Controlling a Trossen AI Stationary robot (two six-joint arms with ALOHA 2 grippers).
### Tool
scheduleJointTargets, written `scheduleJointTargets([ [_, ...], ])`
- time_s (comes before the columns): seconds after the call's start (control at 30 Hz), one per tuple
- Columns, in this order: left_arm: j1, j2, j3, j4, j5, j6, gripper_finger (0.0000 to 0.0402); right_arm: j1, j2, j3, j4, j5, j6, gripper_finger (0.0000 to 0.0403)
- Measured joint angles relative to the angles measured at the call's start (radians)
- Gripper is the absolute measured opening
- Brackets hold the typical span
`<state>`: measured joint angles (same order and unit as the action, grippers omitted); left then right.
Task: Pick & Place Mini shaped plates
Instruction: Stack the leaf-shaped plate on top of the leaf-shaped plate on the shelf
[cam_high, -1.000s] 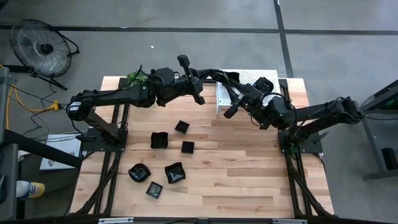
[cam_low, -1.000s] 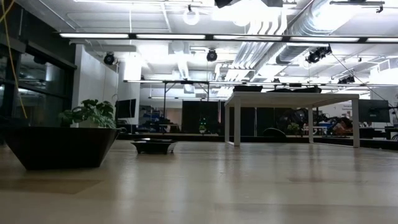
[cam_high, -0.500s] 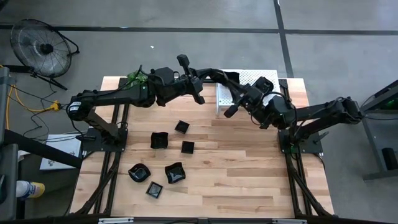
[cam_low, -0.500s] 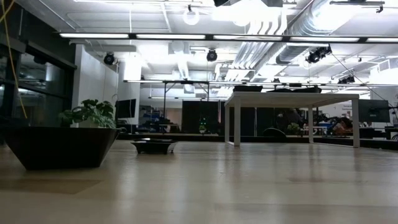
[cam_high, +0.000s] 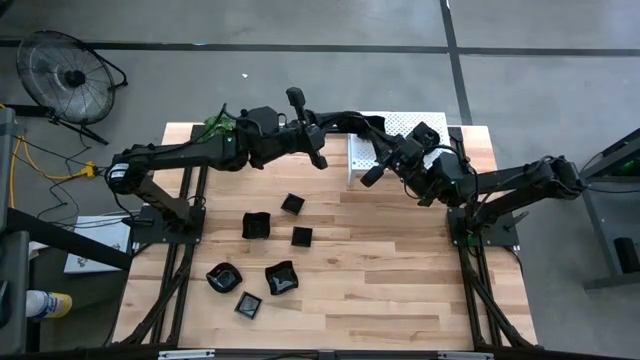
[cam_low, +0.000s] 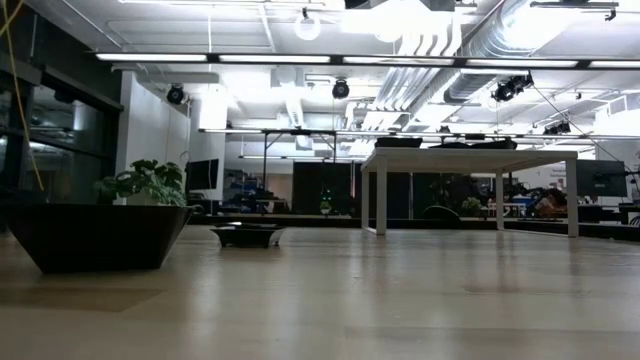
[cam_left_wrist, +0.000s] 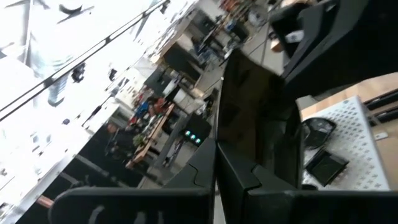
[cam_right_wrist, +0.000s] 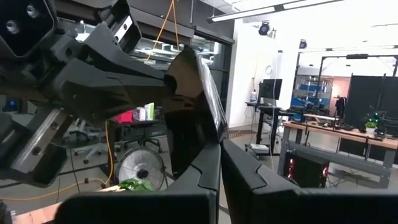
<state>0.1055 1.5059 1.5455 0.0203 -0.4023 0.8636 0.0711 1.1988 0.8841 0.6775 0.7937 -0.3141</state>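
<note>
A black plate (cam_right_wrist: 198, 99) is clamped by both clenched pincers, left pincer (cam_high: 362, 124) and right pincer (cam_high: 378, 160), above the white rack (cam_high: 400, 122) at 12 o'clock on the bench (cam_high: 400, 270); two plates (cam_left_wrist: 323, 152) lie in it.

A white perforated rack (cam_high: 392, 128) sits at the far edge of the wooden surface (cam_high: 400, 270). A fan (cam_high: 68, 76) stands on the grey floor beyond its corner, near a green plant (cam_high: 218, 123) and yellow cable (cam_high: 40, 160).
</note>
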Motion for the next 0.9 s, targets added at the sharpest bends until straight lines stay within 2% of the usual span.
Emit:
scheduleJointTargets([
  [0.17,-0.001,0.0,0.0,-0.03,0.048,0.004,0.0027,0.0,0.0,0.0,-0.002,0.017,0.002,0.0],
  [0.53,-0.001,0.005,0.0,-0.074,0.053,0.004,0.0115,0.001,0.002,0.0,-0.003,0.026,-0.001,0.0],
  [0.7,-0.001,0.005,0.0,-0.075,0.048,0.009,0.0131,0.002,0.0,0.0,-0.001,0.062,-0.001,0.0],
  [0.9,-0.002,-0.01,-0.002,-0.085,-0.011,0.082,0.014,0.001,-0.01,0.0,-0.009,0.13,-0.012,0.0],
])
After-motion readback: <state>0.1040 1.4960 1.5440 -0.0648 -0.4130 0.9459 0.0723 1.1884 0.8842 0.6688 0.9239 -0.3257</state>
